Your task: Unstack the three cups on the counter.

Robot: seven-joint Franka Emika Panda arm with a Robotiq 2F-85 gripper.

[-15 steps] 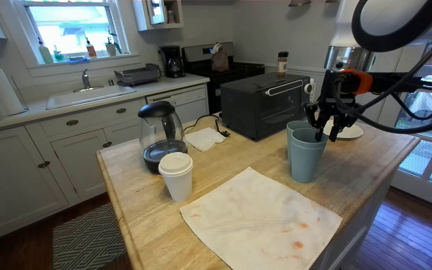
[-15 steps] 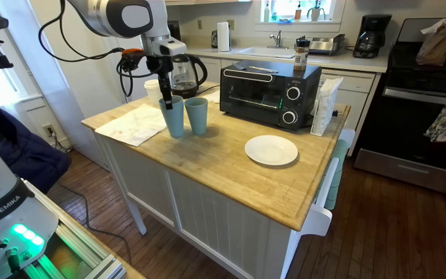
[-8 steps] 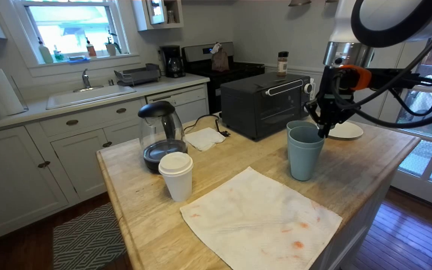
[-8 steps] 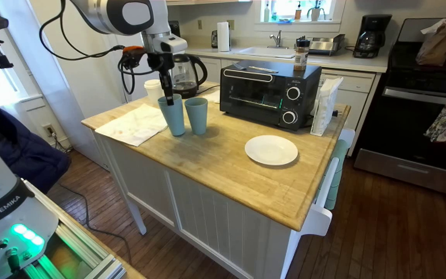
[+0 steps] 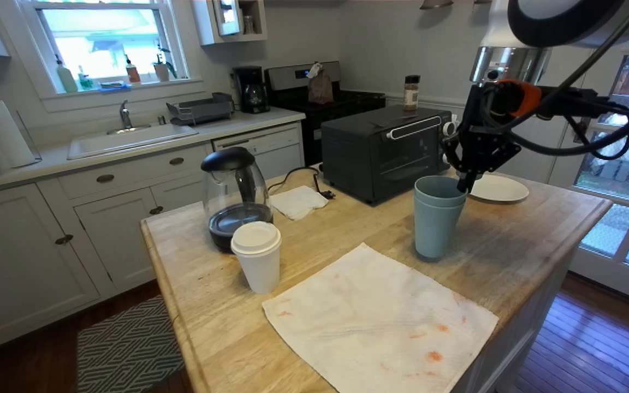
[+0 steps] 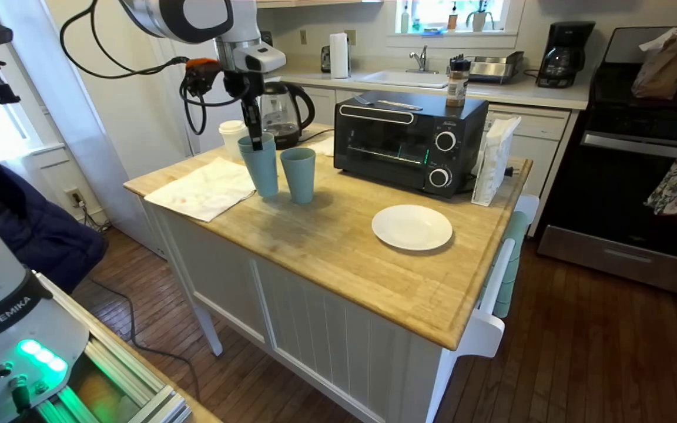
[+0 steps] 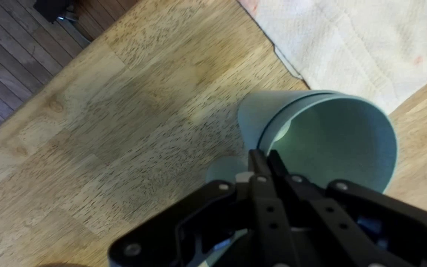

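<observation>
While the tool (image 7: 265,154) pinches nested cups (image 7: 334,139), only an exterior view shows another cup (image 6: 298,176) whole.

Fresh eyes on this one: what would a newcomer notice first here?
First, the black hand pinching a rim of the two nested teal-blue cups, with the third cup standing beside them on the wooden counter. In an exterior view, an orange-stained white cloth also jumps out in the foreground, with the black toaster oven beyond the cups.
</observation>
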